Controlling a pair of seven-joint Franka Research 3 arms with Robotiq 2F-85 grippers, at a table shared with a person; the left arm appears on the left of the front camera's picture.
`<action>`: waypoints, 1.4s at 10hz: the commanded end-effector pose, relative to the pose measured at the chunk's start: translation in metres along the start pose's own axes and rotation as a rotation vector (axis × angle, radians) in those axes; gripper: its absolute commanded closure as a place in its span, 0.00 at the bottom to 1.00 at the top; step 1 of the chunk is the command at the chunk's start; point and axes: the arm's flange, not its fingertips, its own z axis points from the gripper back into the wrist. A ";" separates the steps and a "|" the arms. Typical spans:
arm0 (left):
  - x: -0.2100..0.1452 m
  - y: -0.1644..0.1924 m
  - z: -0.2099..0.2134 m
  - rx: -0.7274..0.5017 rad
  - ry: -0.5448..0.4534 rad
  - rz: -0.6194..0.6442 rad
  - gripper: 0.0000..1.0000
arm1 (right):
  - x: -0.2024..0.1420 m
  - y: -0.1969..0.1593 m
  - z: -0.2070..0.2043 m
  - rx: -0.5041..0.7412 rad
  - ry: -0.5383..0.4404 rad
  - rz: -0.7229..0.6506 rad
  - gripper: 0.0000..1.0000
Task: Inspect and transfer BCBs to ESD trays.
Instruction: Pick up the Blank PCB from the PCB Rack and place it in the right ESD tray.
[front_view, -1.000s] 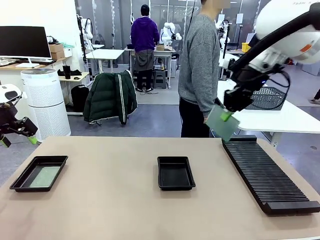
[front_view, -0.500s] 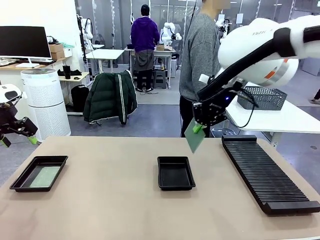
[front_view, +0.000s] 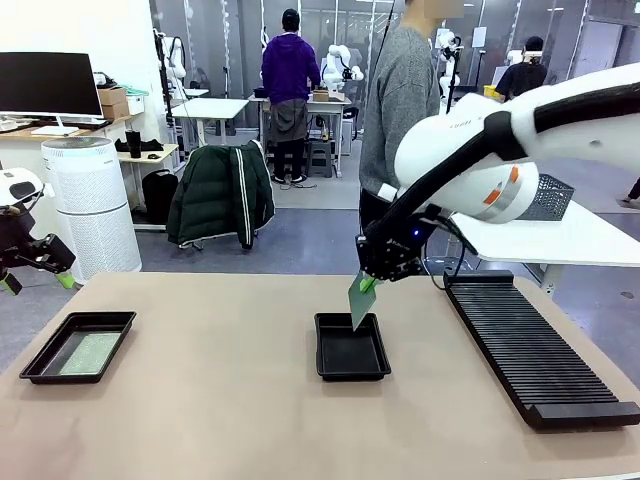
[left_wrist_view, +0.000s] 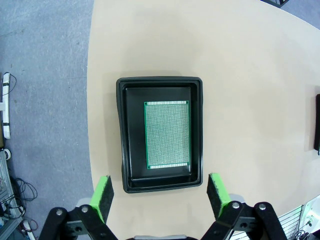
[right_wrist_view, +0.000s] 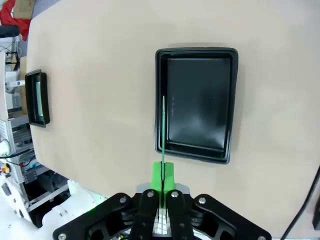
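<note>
My right gripper (front_view: 369, 284) is shut on the top edge of a green BCB (front_view: 361, 303). The board hangs on edge just above the far rim of the middle ESD tray (front_view: 352, 372). In the right wrist view the board (right_wrist_view: 163, 125) appears edge-on over the left wall of that bare tray (right_wrist_view: 197, 50), pinched in the gripper (right_wrist_view: 163, 182). The other ESD tray (front_view: 40, 362) sits at the table's left with a BCB (front_view: 88, 352) lying flat in it. My left gripper (front_view: 35, 265) hangs open high over this tray (left_wrist_view: 121, 135) and its board (left_wrist_view: 167, 135), its pads (left_wrist_view: 102, 196) spread wide.
A long black slotted rack (front_view: 530, 345) runs along the table's right side. A person in a grey sweater (front_view: 400, 130) stands at the far edge. Behind the right arm is a white side table (front_view: 570, 240) with a mesh basket (front_view: 552, 198).
My right arm has swung left and down with the board, from above the rack's far end to just over the middle tray. The left arm has not moved.
</note>
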 end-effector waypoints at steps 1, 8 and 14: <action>0.000 0.002 -0.001 0.005 0.003 -0.004 0.00 | 0.000 -0.002 -0.027 0.040 -0.036 -0.005 0.98; 0.000 0.002 -0.001 0.005 0.003 -0.004 0.00 | 0.016 -0.017 -0.088 0.085 -0.009 0.007 0.98; 0.000 0.002 -0.001 0.005 0.003 -0.004 0.00 | 0.023 -0.032 -0.120 0.114 0.011 -0.013 0.98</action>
